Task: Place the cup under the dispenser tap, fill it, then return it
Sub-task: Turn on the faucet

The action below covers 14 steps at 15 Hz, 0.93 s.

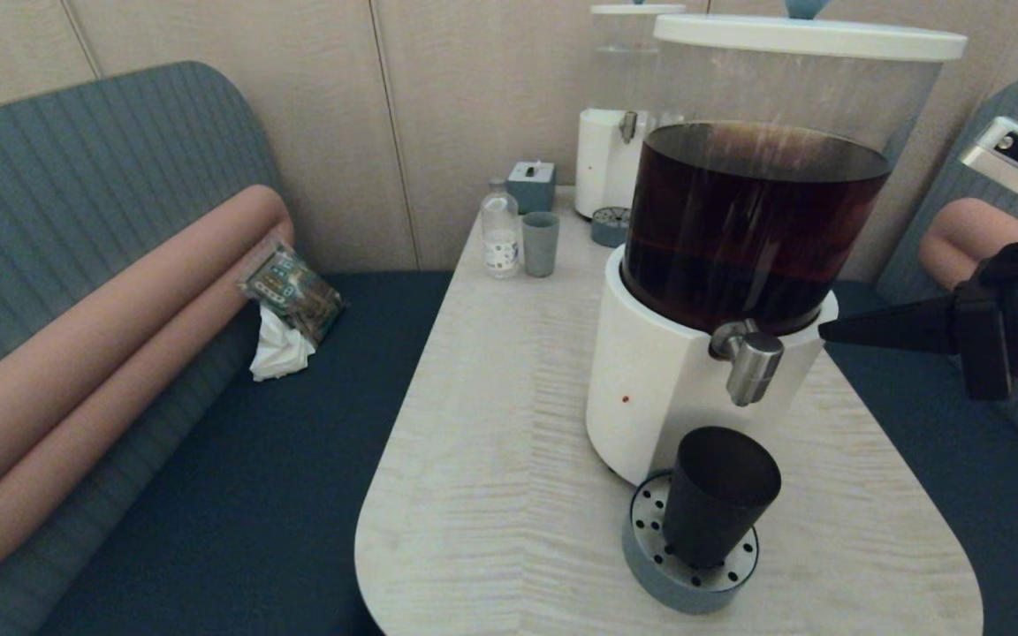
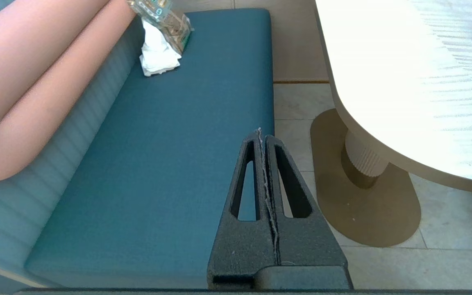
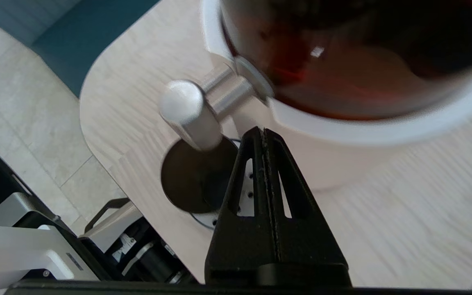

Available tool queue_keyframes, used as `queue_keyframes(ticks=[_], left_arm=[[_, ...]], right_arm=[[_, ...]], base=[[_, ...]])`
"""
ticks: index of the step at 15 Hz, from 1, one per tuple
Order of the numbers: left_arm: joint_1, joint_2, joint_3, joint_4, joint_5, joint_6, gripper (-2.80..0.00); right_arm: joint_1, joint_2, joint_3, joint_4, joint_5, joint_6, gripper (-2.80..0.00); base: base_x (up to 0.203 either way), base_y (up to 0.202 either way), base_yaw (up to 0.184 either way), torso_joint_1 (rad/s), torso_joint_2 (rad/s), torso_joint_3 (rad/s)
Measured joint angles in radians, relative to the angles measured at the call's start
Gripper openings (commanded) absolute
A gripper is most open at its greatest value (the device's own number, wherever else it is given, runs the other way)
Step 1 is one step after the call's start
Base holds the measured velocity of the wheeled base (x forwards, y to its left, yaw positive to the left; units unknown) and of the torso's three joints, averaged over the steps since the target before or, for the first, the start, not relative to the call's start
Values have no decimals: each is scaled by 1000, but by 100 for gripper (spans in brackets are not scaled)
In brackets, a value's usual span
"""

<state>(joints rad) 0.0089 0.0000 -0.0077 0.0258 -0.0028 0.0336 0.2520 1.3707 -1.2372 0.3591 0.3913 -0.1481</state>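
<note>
1. Standing on the round grey perforated drip tray (image 1: 650,579) at the near end of the pale wood-grain table (image 1: 491,442), your small matte black tapered cup (image 1: 719,495) is upright and directly below the short brushed-steel dispenser tap (image 1: 749,362); the right wrist view shows the spout lined up over the cup's mouth (image 3: 191,180)

2. You can judge the placing step done and the filling step in hand: no liquid is seen falling from the tap, and the cup's inside looks dark, so you cannot tell whether anything is in it

3. Your right gripper (image 1: 827,331) sits in the air just beside the tap, on its right, level with the rim of the large dispenser's white base (image 1: 650,389); its black fingers are pressed together with nothing between them, and the tip (image 3: 262,131) points at the base close behind the tap's neck

4. Your next move likely calls for bringing that closed tip onto the tap's top or lever to start the flow; approach gently, since a push off-centre could rock the large dispenser of dark brown liquid (image 1: 756,221) or send the stream past the cup

5. Your left gripper (image 2: 262,135) is parked over the teal bench seat (image 2: 170,143), away from the table, fingers closed and empty
</note>
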Motion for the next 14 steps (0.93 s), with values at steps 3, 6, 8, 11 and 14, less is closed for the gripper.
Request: queue_keyframes(ticks=[3,6,8,11,14], left_arm=[[0,0,0,0,0,0,-280],[0,0,0,0,0,0,-280],[0,0,0,0,0,0,-280],[0,0,0,0,0,0,-280],[0,0,0,0,0,0,-280]], right_arm=[[18,34,2,-45,6,2,-280],[19,57,0,-60,8,2,-280],[16,68,6,-118,7,3,-280],[17,80,21,-160,8,4,-280],[20,85,34,-161,27,4,-280]], base=[[0,0,0,0,0,0],[0,0,0,0,0,0],[0,0,0,0,0,0],[0,0,0,0,0,0],[0,0,0,0,0,0]])
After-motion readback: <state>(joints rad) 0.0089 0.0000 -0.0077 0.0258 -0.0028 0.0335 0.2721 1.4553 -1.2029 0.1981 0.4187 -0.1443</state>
